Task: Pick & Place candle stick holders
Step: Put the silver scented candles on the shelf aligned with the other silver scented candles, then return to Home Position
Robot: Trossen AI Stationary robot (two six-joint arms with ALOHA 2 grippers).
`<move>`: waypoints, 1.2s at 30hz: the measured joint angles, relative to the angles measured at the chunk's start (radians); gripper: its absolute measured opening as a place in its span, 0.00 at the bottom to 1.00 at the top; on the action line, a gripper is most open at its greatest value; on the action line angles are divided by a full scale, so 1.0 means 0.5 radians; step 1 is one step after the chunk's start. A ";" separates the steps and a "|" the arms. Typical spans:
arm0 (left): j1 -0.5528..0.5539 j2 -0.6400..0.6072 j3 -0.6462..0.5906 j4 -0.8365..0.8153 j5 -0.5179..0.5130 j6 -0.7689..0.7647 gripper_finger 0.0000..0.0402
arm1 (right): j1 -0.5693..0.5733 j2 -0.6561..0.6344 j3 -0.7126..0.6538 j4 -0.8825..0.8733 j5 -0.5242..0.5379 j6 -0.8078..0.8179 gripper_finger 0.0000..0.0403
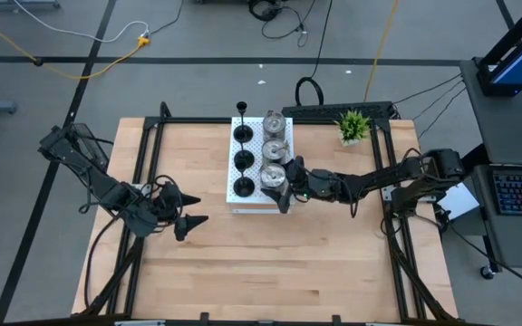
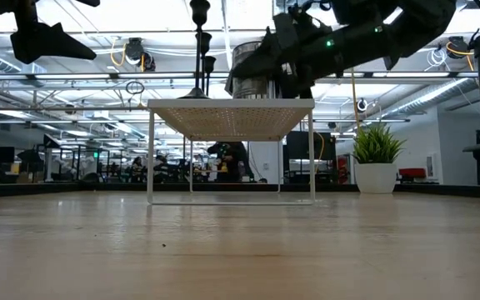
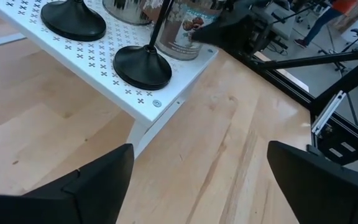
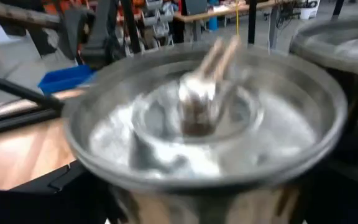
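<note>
A pale wooden surface (image 1: 270, 263) carries a white perforated rectangular board (image 1: 254, 201) raised on thin legs near its far middle. On the board stand three candle stick holders and three jars in two rows. The left row holds three black holders (image 1: 243, 160) with round bases and thin upright stems. The right row holds three clear squat round jars with lids.

The right tool (image 1: 284, 192) reaches in from the right side and sits at the nearest jar, its fingers spread wide on either side of it; the right wrist view fills with that jar's rim and lid (image 4: 204, 118).

The left tool (image 1: 187, 210) hangs above the surface well left of the board, fingers spread and holding nothing.

A small green potted plant (image 1: 352, 126) stands at the far right.
</note>
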 joint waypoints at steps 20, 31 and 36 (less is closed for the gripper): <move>0.000 0.001 0.000 0.000 -0.003 0.005 0.97 | 0.000 -0.165 0.001 0.012 -0.001 -0.091 0.99; 0.000 0.001 0.000 -0.002 -0.006 0.017 0.97 | 0.027 -0.400 0.000 0.018 0.000 -0.198 0.99; -0.001 0.001 0.000 -0.005 -0.004 0.142 0.97 | 0.061 -0.601 0.000 -0.075 0.007 -0.240 0.99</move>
